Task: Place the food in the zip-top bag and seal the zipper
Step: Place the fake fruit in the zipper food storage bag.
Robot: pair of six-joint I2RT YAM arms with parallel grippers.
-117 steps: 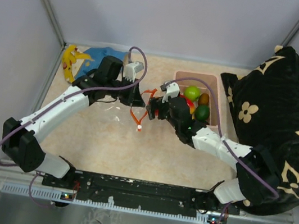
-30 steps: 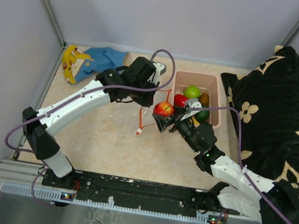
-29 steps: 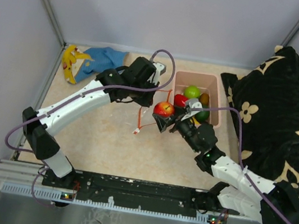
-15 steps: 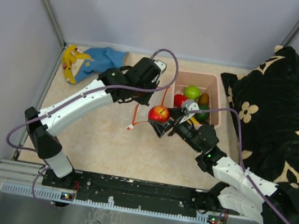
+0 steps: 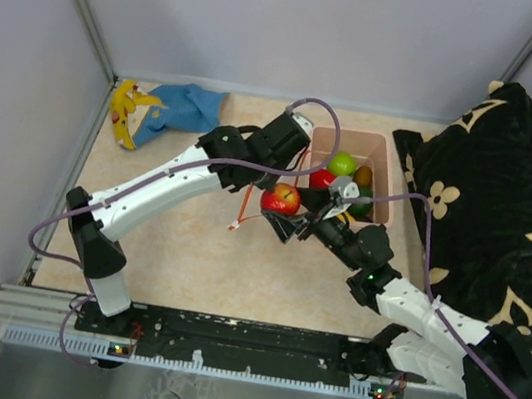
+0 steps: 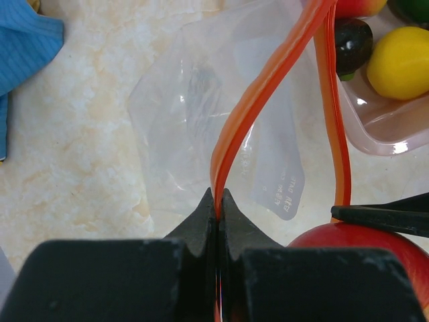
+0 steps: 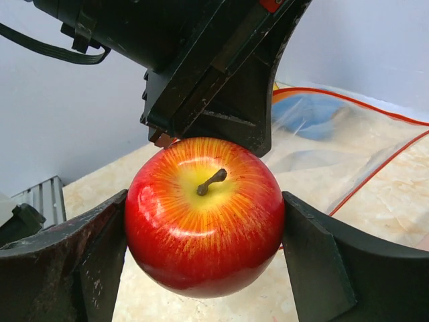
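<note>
My right gripper point(image 5: 283, 207) point(image 7: 204, 221) is shut on a red toy apple point(image 5: 280, 199) point(image 7: 205, 215) and holds it above the table, just left of the pink tub point(image 5: 389, 153). The apple's top shows in the left wrist view point(image 6: 362, 251). My left gripper point(image 5: 263, 164) point(image 6: 218, 201) is shut on the red-orange zipper point(image 6: 258, 107) point(image 5: 248, 202) of the clear zip-top bag point(image 6: 201, 121). The bag hangs open beneath it, its other mouth edge point(image 6: 338, 134) running beside the apple. More food stays in the tub: green point(image 5: 343, 163), red point(image 5: 321, 178), yellow point(image 6: 400, 62) and dark point(image 6: 353, 41) fruits.
A blue cloth point(image 5: 185, 106) with a yellow patterned part lies at the back left. A black floral cushion point(image 5: 491, 215) fills the right side. Grey walls enclose the table point(image 5: 178, 246).
My left gripper has turned while holding the bag's zipper. My right gripper has raised the apple.
</note>
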